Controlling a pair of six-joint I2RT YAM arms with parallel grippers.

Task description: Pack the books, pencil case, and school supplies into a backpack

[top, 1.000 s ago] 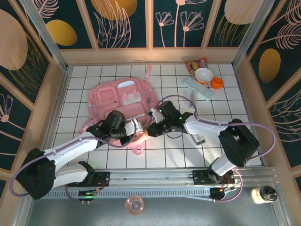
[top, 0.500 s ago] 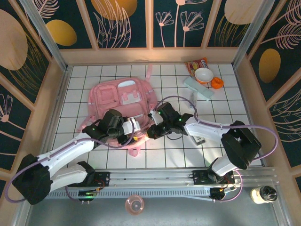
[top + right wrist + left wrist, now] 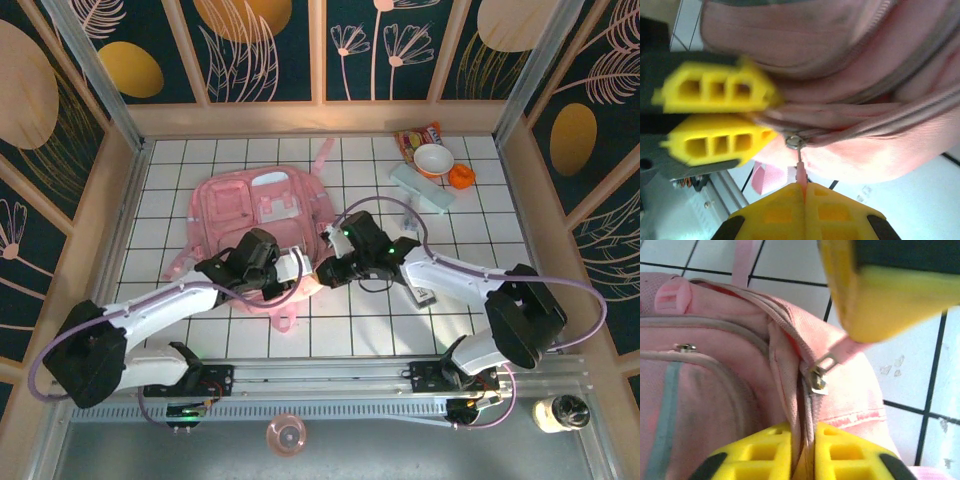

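Note:
The pink backpack (image 3: 262,215) lies flat on the tiled table, zip edge toward the arms. My left gripper (image 3: 803,450) is shut on the backpack's fabric beside the zip, just below the metal slider (image 3: 818,380). My right gripper (image 3: 804,187) is shut on the pink zip pull tab (image 3: 801,172) hanging from the slider (image 3: 792,141). From above, both grippers, left (image 3: 297,268) and right (image 3: 322,272), meet at the bag's near right corner. The mint-blue pencil case (image 3: 420,187) lies at the back right. A small dark item with a white label (image 3: 424,295) lies under the right arm. The books are out of view.
A red-orange snack packet (image 3: 418,135), a white bowl (image 3: 433,160) and a small orange object (image 3: 461,177) sit in the back right corner. Wooden walls enclose the table on three sides. A pink strap (image 3: 288,318) trails toward the near rail.
The left gripper opened, shifted slightly right along the bag's edge and shut again on the fabric by the zip. The right gripper stayed shut on the pull tab.

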